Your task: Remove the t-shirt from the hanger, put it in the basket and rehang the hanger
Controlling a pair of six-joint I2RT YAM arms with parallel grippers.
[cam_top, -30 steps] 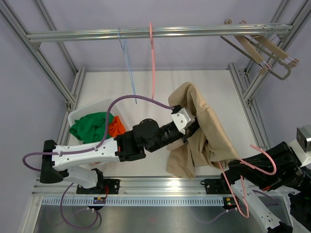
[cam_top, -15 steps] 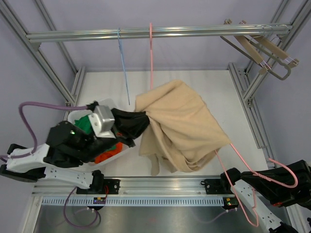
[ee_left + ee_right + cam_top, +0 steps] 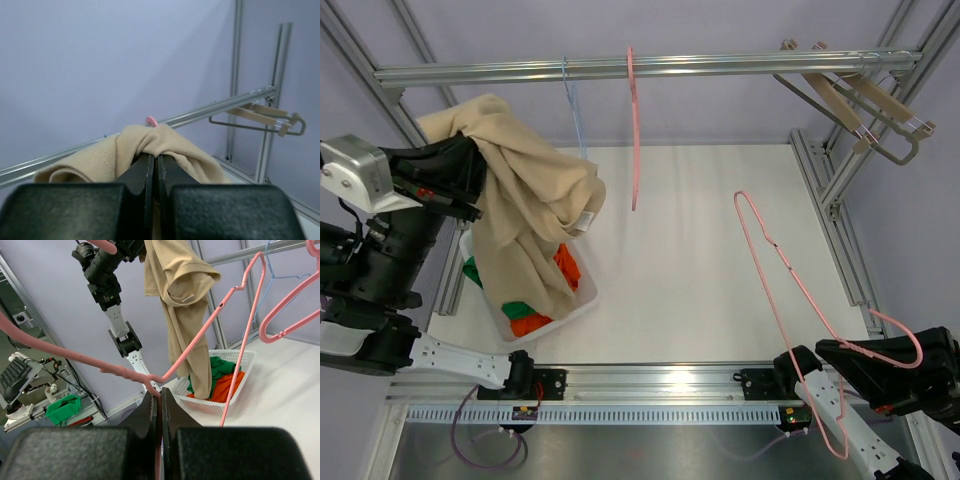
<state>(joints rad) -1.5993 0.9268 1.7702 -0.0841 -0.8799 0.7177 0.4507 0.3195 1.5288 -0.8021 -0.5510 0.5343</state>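
Beige t-shirt (image 3: 535,215) looks light and limp, so probably best gripped by a bunched fold. The left gripper (image 3: 154,159) is pinched tight on one, high above the white basket (image 3: 565,312). The shirt's long axis is near vertical, lower end hanging above the basket. The right gripper (image 3: 159,395) pinches the pink hanger (image 3: 50,350), bare, well right of the basket.

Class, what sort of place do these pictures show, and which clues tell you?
Likely a robotics lab: an aluminium frame around a white table, with a left arm and a right arm bolted at its edge.
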